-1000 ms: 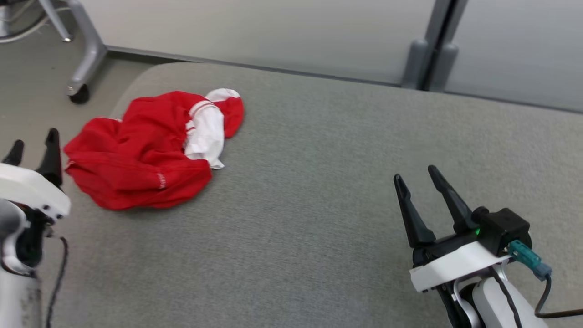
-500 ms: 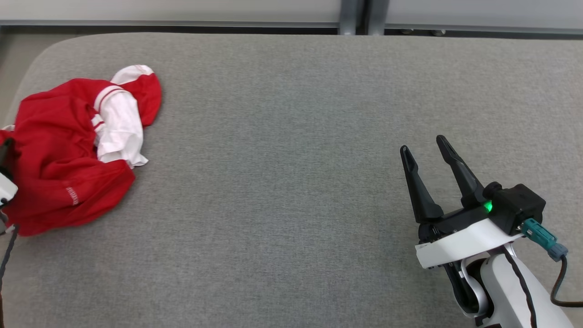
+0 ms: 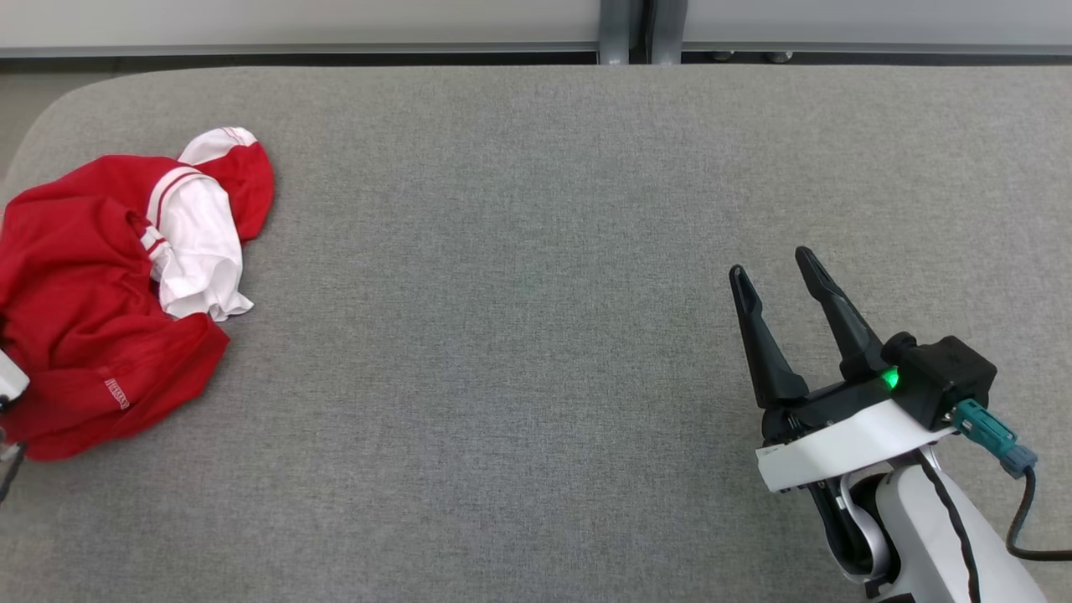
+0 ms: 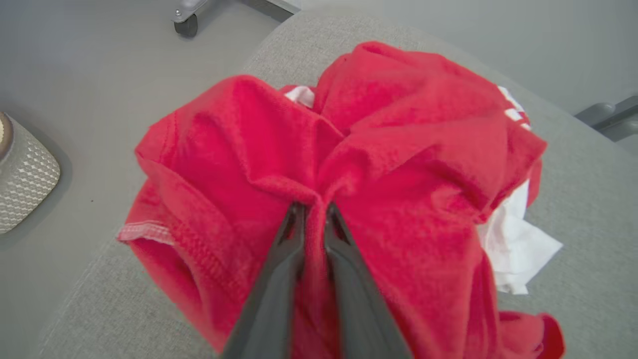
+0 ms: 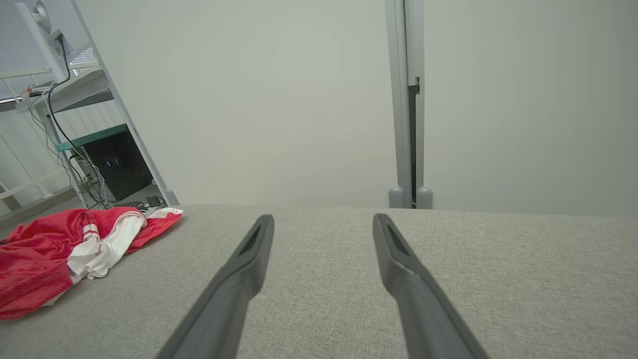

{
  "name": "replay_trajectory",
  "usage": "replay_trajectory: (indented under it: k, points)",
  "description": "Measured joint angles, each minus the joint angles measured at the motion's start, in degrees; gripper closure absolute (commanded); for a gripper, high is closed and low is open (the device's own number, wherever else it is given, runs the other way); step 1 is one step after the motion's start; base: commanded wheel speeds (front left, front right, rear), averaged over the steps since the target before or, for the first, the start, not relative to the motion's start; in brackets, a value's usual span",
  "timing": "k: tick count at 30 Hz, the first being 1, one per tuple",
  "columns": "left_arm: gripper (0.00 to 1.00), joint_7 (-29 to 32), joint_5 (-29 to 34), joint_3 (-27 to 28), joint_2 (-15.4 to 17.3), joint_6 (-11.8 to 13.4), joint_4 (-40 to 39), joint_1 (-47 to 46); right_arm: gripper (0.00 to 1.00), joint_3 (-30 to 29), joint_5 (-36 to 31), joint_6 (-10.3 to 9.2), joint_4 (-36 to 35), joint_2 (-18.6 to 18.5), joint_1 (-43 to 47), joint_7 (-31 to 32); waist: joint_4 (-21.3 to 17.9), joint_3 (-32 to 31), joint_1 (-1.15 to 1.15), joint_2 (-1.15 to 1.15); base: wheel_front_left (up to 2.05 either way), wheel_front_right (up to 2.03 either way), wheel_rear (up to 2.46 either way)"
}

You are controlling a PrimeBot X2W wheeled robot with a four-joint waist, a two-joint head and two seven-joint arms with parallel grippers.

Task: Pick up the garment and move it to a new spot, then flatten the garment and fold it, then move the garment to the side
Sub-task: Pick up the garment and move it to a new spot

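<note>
Red garment [image 4: 408, 139] pinched by left gripper [image 4: 311, 205]; right gripper [image 3: 769, 260] spread wide over grey cushion [image 3: 502, 335]; castor [image 4: 185, 25] beyond garment.

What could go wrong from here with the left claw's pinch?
The left claw grips only a narrow ridge of the bunched garment; it could slip out on the lift.
The garment sits at a corner of the grey surface, beside the floor; a drop might send it over.
The right claw is open and far off, so no quick backup.
</note>
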Motion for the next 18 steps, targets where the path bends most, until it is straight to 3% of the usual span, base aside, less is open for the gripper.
replay_trajectory:
  k: [10, 18]
  points:
    - [1.00, -5.4, 3.1, -5.9, 2.0, -1.5, -3.5, -2.8, 0.00, 0.0, 0.2, 0.00, 1.4, 1.7, 1.8, 0.0, 0.7, -5.3, 0.00, 0.00, 0.00, 0.00, 0.00]
    - [1.00, -2.4, 4.0, -15.4, 3.4, -1.8, -16.2, -2.9, 0.00, -0.3, 0.5, 0.00, 2.6, 3.6, 4.7, 0.0, -0.1, -11.9, 0.00, 0.00, 0.00, 0.00, 0.00]
